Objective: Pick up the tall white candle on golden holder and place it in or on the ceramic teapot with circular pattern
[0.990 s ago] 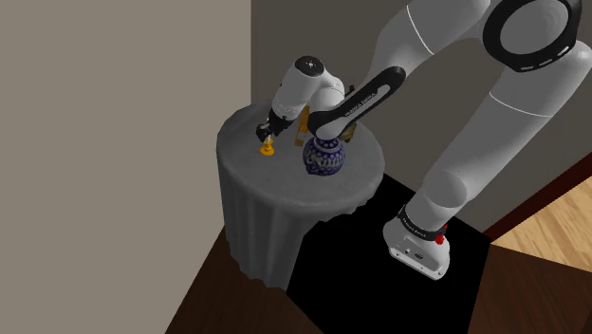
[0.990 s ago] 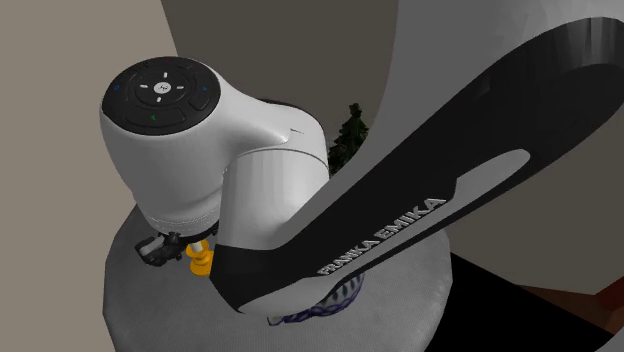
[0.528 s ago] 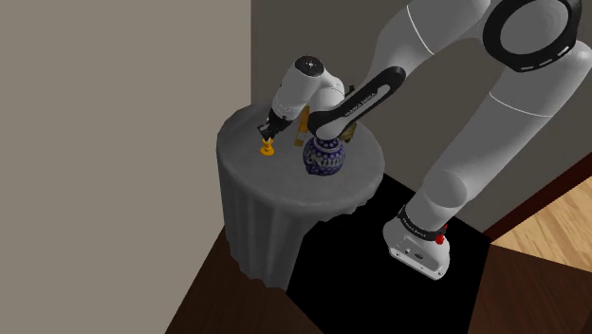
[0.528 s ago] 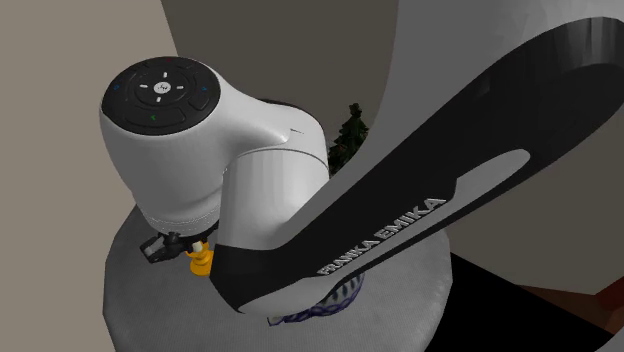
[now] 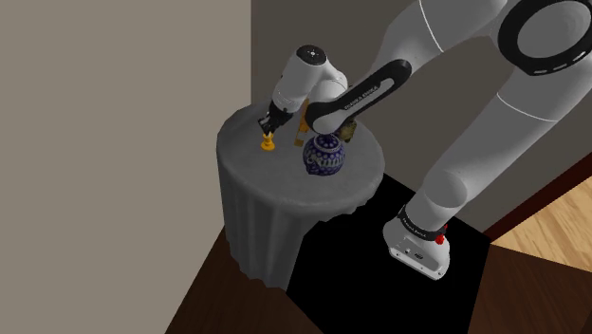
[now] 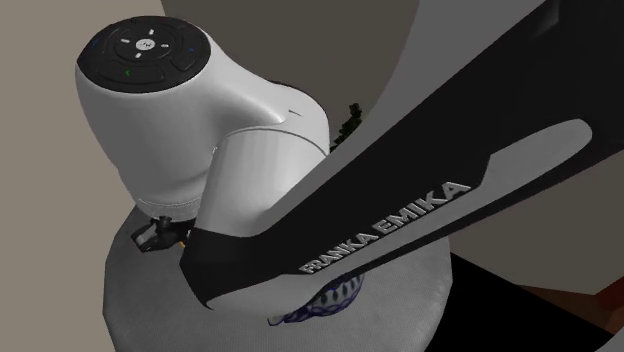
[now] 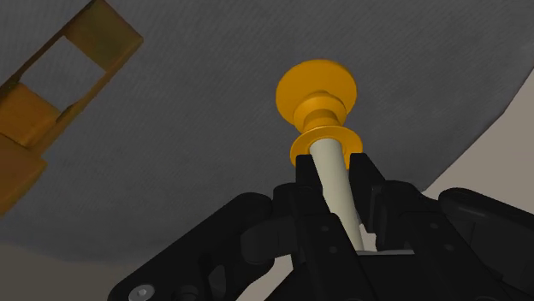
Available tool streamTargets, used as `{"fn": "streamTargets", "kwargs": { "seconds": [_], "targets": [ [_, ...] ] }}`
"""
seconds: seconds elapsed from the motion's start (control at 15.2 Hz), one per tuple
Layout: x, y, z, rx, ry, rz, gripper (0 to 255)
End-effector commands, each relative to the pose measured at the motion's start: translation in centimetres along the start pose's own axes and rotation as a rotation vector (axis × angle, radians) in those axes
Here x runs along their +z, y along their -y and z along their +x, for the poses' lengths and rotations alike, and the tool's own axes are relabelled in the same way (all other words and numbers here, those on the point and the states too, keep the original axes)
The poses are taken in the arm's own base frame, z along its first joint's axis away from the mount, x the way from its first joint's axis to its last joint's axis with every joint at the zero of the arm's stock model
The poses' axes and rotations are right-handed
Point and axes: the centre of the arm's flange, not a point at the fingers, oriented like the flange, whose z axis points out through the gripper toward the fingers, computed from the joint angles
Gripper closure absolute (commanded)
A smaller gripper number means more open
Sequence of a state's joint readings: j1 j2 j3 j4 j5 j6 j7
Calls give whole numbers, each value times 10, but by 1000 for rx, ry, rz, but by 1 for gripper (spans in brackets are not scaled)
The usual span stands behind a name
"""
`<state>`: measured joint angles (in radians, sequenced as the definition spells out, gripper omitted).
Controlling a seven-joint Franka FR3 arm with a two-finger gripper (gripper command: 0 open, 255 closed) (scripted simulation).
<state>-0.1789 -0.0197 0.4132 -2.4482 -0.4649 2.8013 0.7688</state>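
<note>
1. Candle (image 7: 329,171): its pale shaft runs straight out between the fingers (image 7: 366,175), which are clamped on it from both sides. The gripper (image 7: 334,169) has it just behind the cup of the golden holder (image 7: 318,103).
2. Long axis: in line with the fingers, with the holder end pointing away from the jaws toward the grey table (image 7: 171,171). The candle stands about upright.
3. I cannot tell whether the holder's foot touches the cloth or hangs just clear of it.
4. Teapot (image 5: 323,157): blue with a white ringed pattern. It sits beside the jaws on the side toward the arm's stand, near the candle but apart from it. The coming move, I judge, is a lift and then a short sideways carry over the pot's top, holder end down.
5. Views:
   - The wrist view gives the grip itself, plus a yellow open frame (image 7: 51,85) lying off to one side of the jaws.
   - The shoulder view gives the gap from candle to teapot.
   - The second exterior view has the arm across it, with a strip of teapot under the forearm and a dark plant (image 6: 350,125) behind.
</note>
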Motion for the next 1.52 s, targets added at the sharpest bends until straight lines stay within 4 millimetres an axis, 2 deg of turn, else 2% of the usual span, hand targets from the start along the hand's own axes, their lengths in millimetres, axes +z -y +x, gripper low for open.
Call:
{"fn": "streamTargets", "kwargs": {
  "seconds": [0.0,1.45],
  "targets": [
    [-10,0,5,0,1,1,255],
    [-115,-2,54,0,1,1,255]
  ]
}}
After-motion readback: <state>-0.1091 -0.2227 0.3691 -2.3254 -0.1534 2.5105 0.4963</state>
